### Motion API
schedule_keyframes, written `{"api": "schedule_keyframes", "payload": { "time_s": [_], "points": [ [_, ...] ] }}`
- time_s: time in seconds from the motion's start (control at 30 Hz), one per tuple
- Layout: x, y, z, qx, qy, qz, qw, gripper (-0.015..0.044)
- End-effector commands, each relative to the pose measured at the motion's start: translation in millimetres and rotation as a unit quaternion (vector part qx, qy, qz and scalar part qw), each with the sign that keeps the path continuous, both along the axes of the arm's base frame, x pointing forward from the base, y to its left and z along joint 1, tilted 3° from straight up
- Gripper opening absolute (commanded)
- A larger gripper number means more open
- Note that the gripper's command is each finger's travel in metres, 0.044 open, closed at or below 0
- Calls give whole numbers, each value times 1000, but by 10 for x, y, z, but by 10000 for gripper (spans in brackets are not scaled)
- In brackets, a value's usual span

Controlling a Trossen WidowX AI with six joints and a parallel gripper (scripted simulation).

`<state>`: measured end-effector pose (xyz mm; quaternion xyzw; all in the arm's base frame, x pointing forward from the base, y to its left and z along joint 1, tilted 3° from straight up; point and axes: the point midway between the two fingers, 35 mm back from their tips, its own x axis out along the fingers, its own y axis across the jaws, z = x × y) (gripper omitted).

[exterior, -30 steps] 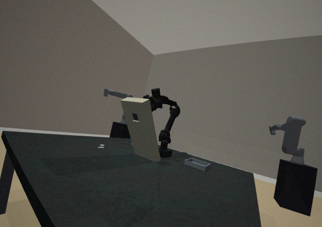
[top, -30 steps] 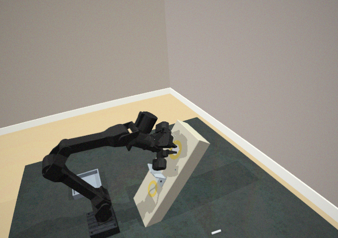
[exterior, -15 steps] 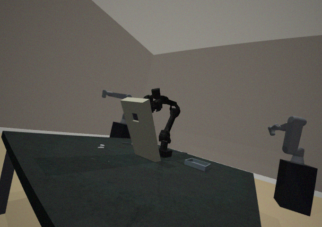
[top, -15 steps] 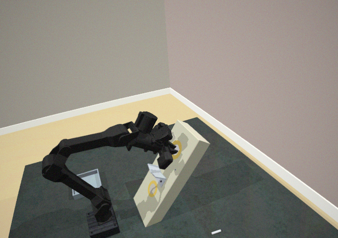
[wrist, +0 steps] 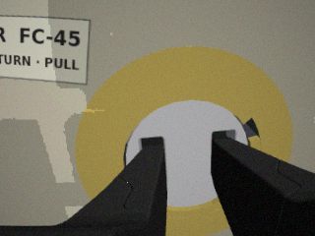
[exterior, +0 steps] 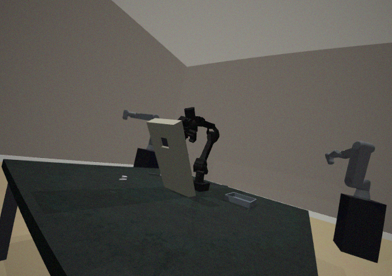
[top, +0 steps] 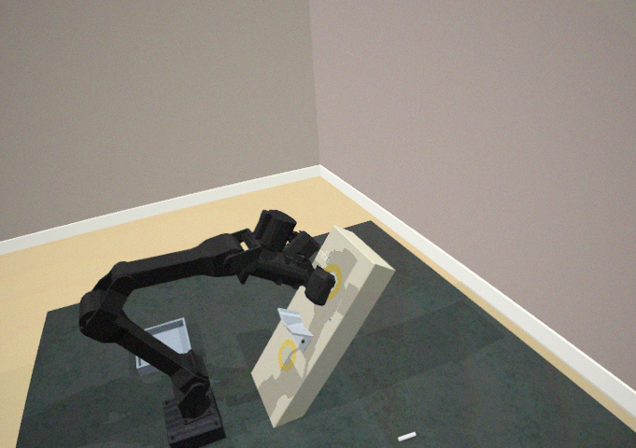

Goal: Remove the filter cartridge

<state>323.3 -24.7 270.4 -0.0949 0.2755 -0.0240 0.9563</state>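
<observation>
The round pale-grey filter cartridge [wrist: 187, 114] sits in the sloping beige service panel [top: 360, 285] [exterior: 173, 156] [wrist: 197, 0], inside a yellow ring [wrist: 191, 69] [top: 335, 270]. My gripper [wrist: 184, 146] [top: 329, 280] is pressed against the panel face with its two black fingertips in the cartridge's two slots, shut on the strip of cartridge between them. A small notch shows at the cartridge's right edge. In the top view the gripper hides the cartridge. The grey tray [top: 170, 323] [exterior: 240, 199] stands on the table beside the arm's base, away from the panel.
A label [wrist: 46, 49] reading "FC-45, TURN · PULL" is left of the ring. Lower on the panel are a white bracket [top: 294, 322] and a second yellow ring [top: 287, 355]. A small white piece [top: 406, 436] [exterior: 123, 177] lies on the dark table. A grey arm [exterior: 356, 169] stands on a black pedestal beyond the table.
</observation>
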Motion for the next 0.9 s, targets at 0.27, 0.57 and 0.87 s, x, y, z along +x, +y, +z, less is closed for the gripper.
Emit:
{"api": "schedule_keyframes", "payload": {
  "time_s": [0.27,0.57,0.87],
  "points": [
    [38,-2,-19,-186,22,115,976,0],
    [34,-1,-15,-230,27,142,963,0],
    [-406,55,277,-207,26,128,970,0]
  ]
}}
